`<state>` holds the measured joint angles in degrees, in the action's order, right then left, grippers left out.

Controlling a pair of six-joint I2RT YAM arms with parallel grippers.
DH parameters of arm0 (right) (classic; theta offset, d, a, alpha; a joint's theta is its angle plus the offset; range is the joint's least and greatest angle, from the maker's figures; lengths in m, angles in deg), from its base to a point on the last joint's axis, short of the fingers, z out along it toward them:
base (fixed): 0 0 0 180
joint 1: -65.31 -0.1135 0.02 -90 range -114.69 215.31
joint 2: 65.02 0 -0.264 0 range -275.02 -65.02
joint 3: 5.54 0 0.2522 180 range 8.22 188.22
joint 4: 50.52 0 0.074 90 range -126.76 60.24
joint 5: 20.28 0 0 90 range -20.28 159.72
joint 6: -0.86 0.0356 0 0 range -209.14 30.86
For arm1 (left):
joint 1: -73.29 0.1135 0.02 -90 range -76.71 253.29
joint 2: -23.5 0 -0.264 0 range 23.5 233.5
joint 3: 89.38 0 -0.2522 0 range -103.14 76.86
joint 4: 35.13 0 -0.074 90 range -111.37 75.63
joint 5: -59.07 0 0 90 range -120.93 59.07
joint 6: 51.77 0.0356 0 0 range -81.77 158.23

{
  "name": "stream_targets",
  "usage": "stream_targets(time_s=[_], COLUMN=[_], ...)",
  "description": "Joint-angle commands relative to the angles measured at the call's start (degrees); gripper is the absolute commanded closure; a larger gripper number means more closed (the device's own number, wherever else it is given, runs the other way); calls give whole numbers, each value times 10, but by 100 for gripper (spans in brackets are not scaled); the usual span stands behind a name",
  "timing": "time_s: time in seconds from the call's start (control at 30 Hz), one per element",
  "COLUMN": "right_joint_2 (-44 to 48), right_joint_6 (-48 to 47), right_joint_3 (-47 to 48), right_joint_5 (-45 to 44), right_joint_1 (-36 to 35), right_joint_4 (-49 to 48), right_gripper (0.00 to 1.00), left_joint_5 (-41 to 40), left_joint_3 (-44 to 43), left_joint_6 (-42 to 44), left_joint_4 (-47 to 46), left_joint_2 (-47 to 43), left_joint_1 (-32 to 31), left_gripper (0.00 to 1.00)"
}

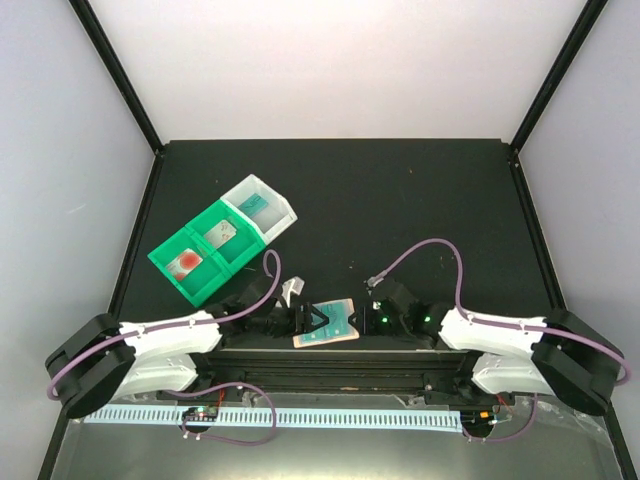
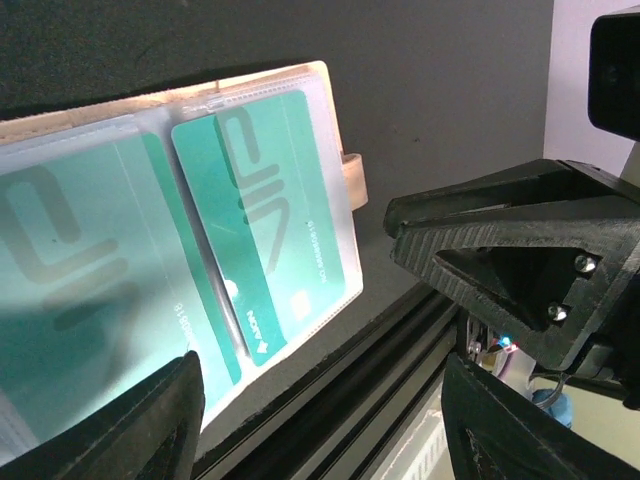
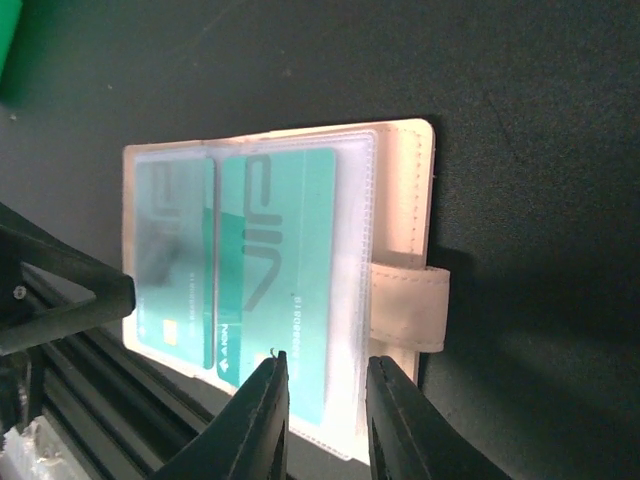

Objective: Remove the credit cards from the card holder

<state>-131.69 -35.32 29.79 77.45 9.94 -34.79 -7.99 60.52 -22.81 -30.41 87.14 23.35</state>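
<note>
Dark surface (image 1: 400, 200): the right pincer (image 3: 328, 400) is closing on the card holder (image 3: 400, 230) at its edge (for a narrow grip), while the left pincer (image 1: 312, 320) gapes empty. Tugging a teal credit card (image 3: 290, 250) could wrench the holder loose.

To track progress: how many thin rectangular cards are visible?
5. One red-blotched card and one pale card in the green plastic bin; one teal card in the white plastic bin; two teal cards in the open peach-rimmed card holder, side by side. Others may hide behind.

Green bin (image 1: 172, 279) and white bin (image 1: 282, 226) touching, on black tabletop (image 1: 400, 200), beyond and left of left hand (image 1: 318, 320). White perforated strip (image 1: 350, 418) in front of it.
</note>
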Motion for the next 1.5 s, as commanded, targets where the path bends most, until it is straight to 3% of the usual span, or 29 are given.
stream_targets(time_s=[0.0, 0.6, 1.03, 1.47], right_joint_2=[-45, -152, -83, -143], right_joint_6=[-17, 15, 6, 6], right_joint_3=[22, 32, 62, 94], right_joint_5=[0, -7, -27, -23], right_joint_1=[-3, -68, -69, -69], right_joint_4=[-21, -53, -20, -33], right_gripper=[80, 89, 92, 99], left_joint_5=[-1, -16, -9, -11], left_joint_3=[7, 31, 53, 58], left_joint_6=[-12, -1, -4, -2], left_joint_4=[-35, 22, -19, -19], left_joint_2=[22, -42, -14, -13], left_joint_1=[3, 40, 40, 40], left_gripper=[34, 44, 46, 47])
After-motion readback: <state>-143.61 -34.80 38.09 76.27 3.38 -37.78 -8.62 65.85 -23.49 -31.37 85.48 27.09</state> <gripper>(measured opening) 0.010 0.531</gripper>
